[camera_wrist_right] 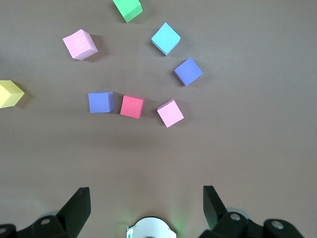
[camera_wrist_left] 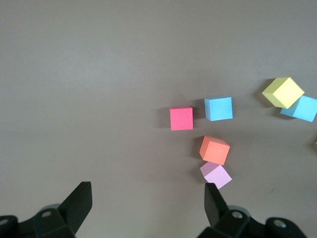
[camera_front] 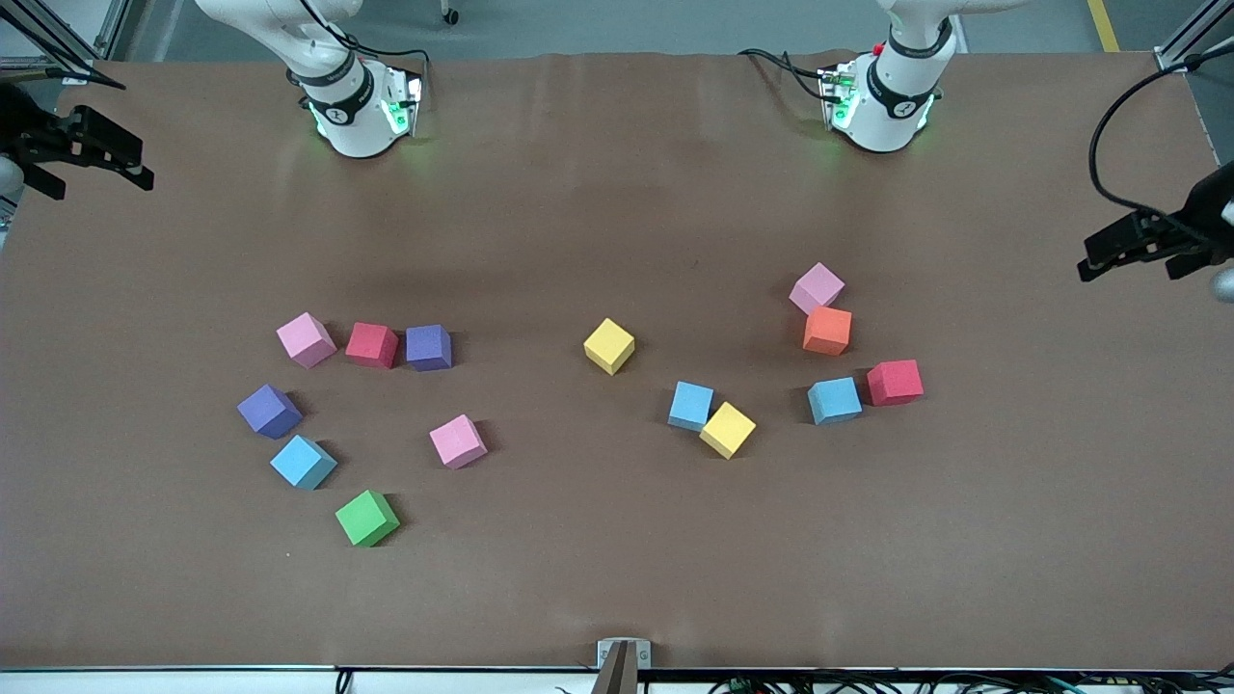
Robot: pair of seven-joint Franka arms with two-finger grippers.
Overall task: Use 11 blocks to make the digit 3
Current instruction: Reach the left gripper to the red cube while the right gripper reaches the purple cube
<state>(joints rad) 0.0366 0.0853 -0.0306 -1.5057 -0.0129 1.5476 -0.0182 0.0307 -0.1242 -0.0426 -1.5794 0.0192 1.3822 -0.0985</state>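
my left claw (camera_front: 1109,258) and right claw (camera_front: 116,166) hang wide open and empty at the tabletop (camera_front: 617,588) ends, waiting. the blocks (camera_front: 609,345) lie scattered, no digit 3 begun

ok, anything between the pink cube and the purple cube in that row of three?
One red cube, between the pink cube and the purple cube. Front view and right wrist view both show it.

in the right wrist view the green cube (camera_wrist_right: 128,9) and a yellow block (camera_wrist_right: 10,93) are cut by the edges.
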